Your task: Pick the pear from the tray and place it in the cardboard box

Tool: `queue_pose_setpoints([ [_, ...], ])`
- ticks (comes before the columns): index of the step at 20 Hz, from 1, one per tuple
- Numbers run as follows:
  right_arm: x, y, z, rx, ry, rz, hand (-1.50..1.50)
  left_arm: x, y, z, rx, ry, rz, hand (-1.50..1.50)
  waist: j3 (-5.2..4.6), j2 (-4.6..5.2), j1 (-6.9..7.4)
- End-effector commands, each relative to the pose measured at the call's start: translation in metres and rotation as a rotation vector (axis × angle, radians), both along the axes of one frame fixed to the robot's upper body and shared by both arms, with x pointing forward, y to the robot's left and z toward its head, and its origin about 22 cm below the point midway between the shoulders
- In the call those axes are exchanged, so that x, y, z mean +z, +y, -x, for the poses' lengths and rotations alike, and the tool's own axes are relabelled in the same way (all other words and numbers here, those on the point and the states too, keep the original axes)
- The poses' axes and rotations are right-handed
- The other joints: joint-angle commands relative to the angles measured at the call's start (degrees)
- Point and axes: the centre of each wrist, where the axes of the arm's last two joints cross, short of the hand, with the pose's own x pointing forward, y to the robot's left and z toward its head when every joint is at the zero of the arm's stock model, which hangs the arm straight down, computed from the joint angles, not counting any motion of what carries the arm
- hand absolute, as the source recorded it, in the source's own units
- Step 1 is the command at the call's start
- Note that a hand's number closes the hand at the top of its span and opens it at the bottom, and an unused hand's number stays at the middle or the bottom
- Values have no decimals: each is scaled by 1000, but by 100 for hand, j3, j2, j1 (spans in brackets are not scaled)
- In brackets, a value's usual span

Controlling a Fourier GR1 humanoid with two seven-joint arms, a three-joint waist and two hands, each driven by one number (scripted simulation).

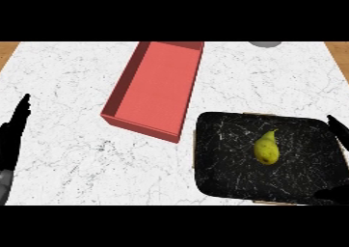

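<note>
With my right hand, fingers apart, at 3 o'clock of the pear, I judge an off-centre close could roll it across the tray.

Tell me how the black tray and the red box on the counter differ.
The tray is black with white veining; the box is plain red. The tray looks roughly square, while the box is long and narrow. The tray holds a pear; nothing shows inside the box. Both rest on the white marble counter and are open at the top.
</note>
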Motion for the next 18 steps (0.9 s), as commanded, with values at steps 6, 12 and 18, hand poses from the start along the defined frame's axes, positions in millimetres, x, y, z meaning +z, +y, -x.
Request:
queue_pose_setpoints([
  [6,70,11,-49,195,246,327,-150,0,4,4,-11,14,-9,0,-4,-3,101],
  [12,50,47,-75,304,388,345,-150,-4,-5,-8,-7,7,-5,0,3,11,51],
  [18,47,84,-111,306,453,422,-150,-3,4,-12,-12,1,-4,0,3,7,60],
])
